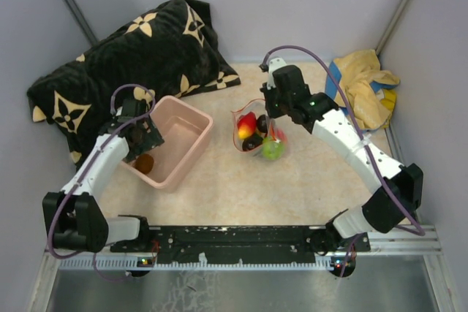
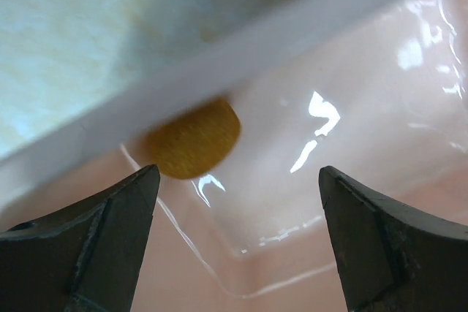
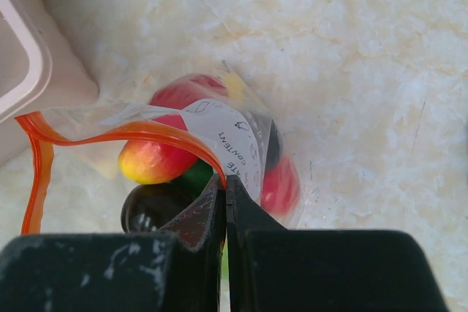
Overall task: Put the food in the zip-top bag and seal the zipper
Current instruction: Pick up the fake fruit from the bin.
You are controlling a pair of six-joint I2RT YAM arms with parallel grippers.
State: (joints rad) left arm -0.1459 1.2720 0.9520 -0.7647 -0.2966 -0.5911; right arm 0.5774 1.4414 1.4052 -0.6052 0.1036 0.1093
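The clear zip-top bag (image 1: 257, 135) sits mid-table with its mouth open; several toy foods, red, yellow, green and dark, lie inside it (image 3: 157, 160). Its orange-red zipper (image 3: 124, 134) curves round the open mouth. My right gripper (image 3: 225, 183) is shut on the zipper strip at the bag's right end; it also shows in the top view (image 1: 272, 118). My left gripper (image 2: 238, 188) is open over the near corner of the pink tub (image 1: 183, 131), above one brown round food piece (image 2: 194, 139) lying in the tub (image 1: 145, 163).
A black cushion with cream flower marks (image 1: 139, 56) lies at the back left. A yellow and blue cloth (image 1: 368, 85) lies at the back right. The pink tub's rim (image 2: 241, 56) crosses the left wrist view.
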